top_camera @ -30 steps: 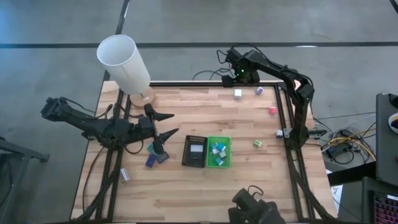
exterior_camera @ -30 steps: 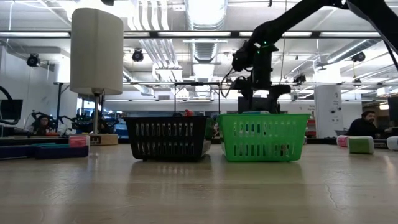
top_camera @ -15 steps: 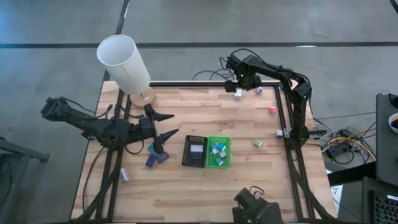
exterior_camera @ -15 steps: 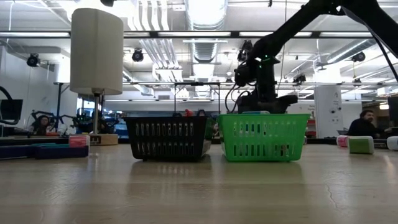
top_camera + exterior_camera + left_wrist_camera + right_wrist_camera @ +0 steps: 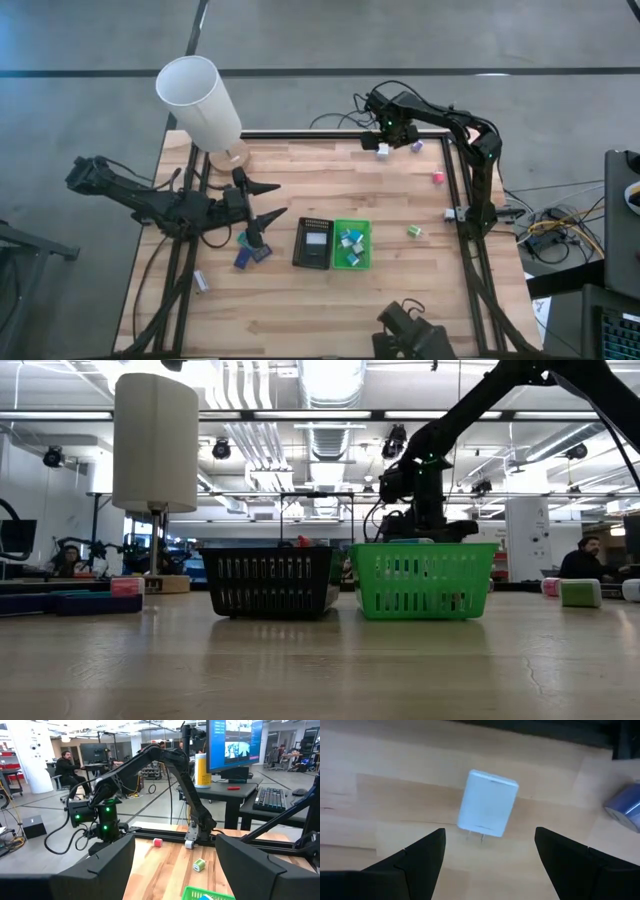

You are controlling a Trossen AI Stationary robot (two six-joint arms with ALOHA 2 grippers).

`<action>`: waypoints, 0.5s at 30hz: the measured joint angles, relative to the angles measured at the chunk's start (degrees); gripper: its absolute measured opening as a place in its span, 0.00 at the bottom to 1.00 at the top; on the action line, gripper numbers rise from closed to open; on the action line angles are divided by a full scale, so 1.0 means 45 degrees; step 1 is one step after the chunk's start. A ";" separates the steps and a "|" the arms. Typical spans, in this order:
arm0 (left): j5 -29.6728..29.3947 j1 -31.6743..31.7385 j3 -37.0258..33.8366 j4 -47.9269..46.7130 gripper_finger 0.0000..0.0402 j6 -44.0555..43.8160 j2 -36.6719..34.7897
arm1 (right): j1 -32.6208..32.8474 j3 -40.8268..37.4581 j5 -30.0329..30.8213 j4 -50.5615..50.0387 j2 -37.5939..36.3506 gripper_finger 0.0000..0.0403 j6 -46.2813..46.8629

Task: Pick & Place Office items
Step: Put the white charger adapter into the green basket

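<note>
Wood table (image 5: 300,310) has several blocks in the green tray (image 5: 351,245), while others lie loose at far right, where the right gripper (image 5: 378,143) hovers wide open, empty, over a white block (image 5: 487,803); left gripper (image 5: 262,212) waits open.

No readable text — labels, numbers, signs — anywhere.

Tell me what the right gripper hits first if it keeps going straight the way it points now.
Most likely the white block: the right gripper is open and aimed down at it, the block centred between the two fingers on the bare table. How far above it the gripper hangs is unclear.
</note>
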 joint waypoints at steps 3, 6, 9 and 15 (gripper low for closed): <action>-0.0002 0.0000 -0.0005 -0.0005 0.71 0.0000 -0.0002 | -0.0135 -0.0443 -0.0171 0.0378 0.0000 0.75 -0.0018; 0.0000 0.0000 -0.0010 -0.0005 0.71 0.0000 0.0000 | -0.0249 -0.0907 -0.0197 0.1056 0.0000 0.75 -0.0064; 0.0000 0.0005 -0.0010 -0.0005 0.71 0.0000 0.0000 | -0.0303 -0.1204 -0.0438 0.1857 -0.0005 0.75 0.0009; 0.0000 0.0000 -0.0010 -0.0005 0.71 0.0000 0.0000 | -0.0292 -0.1315 -0.0838 0.2593 -0.0005 0.75 0.0072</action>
